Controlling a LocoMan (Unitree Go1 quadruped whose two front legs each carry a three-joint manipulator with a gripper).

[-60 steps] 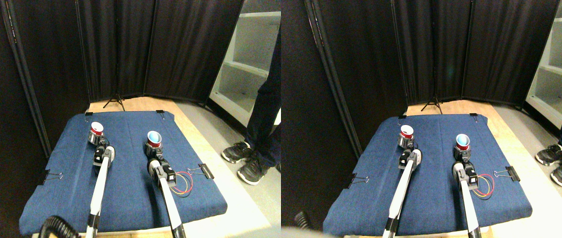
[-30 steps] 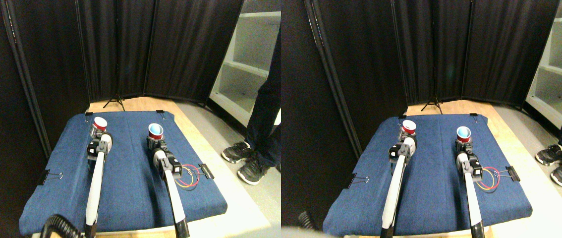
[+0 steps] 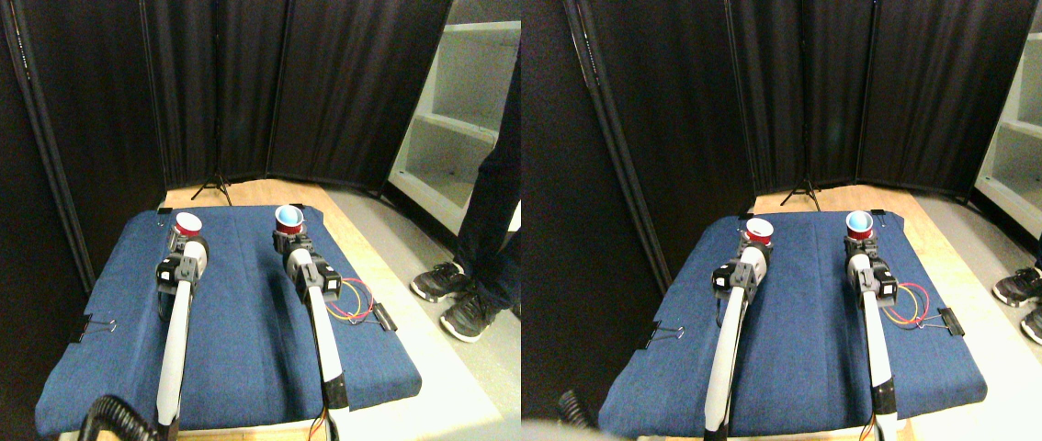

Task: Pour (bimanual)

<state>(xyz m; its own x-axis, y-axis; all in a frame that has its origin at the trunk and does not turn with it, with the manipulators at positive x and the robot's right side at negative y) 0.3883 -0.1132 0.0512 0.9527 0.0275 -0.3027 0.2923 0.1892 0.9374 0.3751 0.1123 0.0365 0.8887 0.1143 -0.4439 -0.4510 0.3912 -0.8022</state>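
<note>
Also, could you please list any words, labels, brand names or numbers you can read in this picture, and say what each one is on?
None can be read. The two red cups, the blue mat, the white shelves and the person's shoes show no legible text.

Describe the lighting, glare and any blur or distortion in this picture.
Stereo pair view: the black curtains swallow light and show little detail; the floor at lower right is washed out by glare; straight lines like the curtain pole bow from the wide lens; the two cups and the blue cloth are evenly lit but small and soft.
</note>
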